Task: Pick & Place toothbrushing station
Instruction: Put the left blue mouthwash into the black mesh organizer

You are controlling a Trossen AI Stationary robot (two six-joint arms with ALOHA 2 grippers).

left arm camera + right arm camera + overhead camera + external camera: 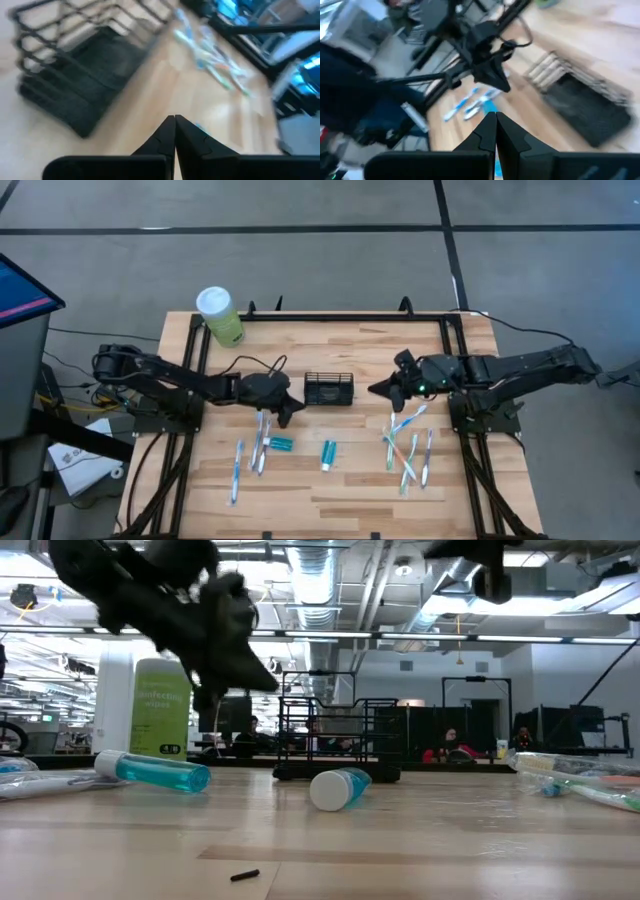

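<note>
The black wire-mesh caddy stands upright on its base at the middle of the wooden table; it also shows in the low view, the left wrist view and the right wrist view. My left gripper is shut and empty, just left of the caddy, above the table. My right gripper is shut and empty, just right of the caddy. In each wrist view the fingertips meet with no gap.
A green canister with a white lid stands at the far left corner. Toothbrushes lie on the left and two blue tubes lie from there to the middle; more toothbrushes lie on the right. A small dark bit lies near the front.
</note>
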